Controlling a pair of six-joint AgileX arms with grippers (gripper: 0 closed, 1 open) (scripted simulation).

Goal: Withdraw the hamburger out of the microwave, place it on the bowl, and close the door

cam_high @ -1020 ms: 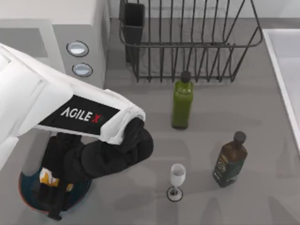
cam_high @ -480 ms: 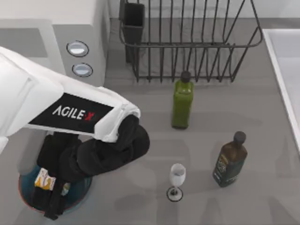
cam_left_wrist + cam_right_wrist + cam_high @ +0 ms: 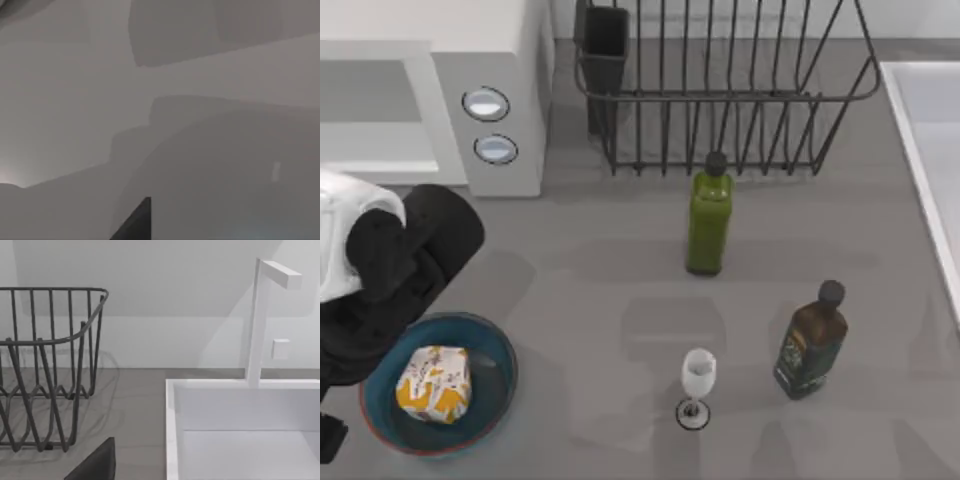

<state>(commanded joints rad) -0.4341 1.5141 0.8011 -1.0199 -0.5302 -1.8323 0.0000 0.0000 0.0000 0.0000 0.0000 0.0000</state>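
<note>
The hamburger [image 3: 433,384] lies in the bowl [image 3: 500,352], at six o'clock from the microwave [image 3: 500,90]. The left arm [image 3: 380,270] sits at the bowl's eleven o'clock. I cannot tell its gripper's state.

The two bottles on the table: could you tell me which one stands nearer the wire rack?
The green bottle, just in front of the wire rack. The brown bottle stands farther forward, right of the wine glass.

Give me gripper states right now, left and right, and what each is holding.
Left gripper: cannot be told; the arm sits at the table's left edge by the bowl, where the hamburger lies free.
Right gripper: cannot be told; its wrist view faces the wire rack.
</note>
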